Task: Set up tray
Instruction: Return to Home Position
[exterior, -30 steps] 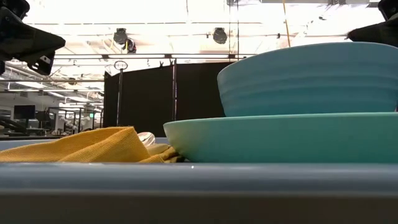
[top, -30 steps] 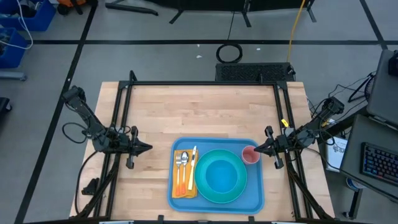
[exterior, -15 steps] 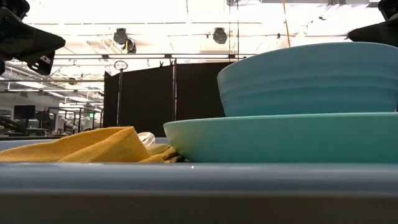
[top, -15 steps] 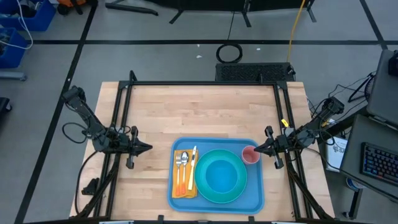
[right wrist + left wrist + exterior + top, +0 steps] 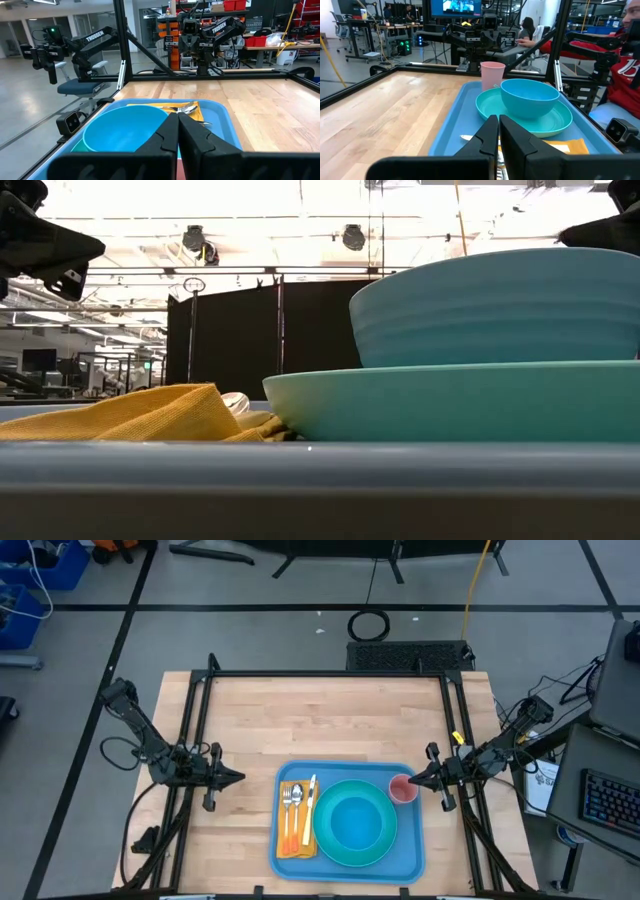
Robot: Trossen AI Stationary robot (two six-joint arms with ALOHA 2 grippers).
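Note:
The blue tray lies on the wooden table near its near edge. On it rests a teal plate with a blue bowl standing in it. A yellow napkin with cutlery lies on the tray's left part, and a pink cup stands upright at its far right corner. My left gripper hovers shut, left of the tray. My right gripper is shut, its tips just right of the cup and raised above it.
Black frame rails run along the table's left, right and far edges. Bare wood stretches beyond the tray toward the far edge. People sit at benches beyond the table in the left wrist view.

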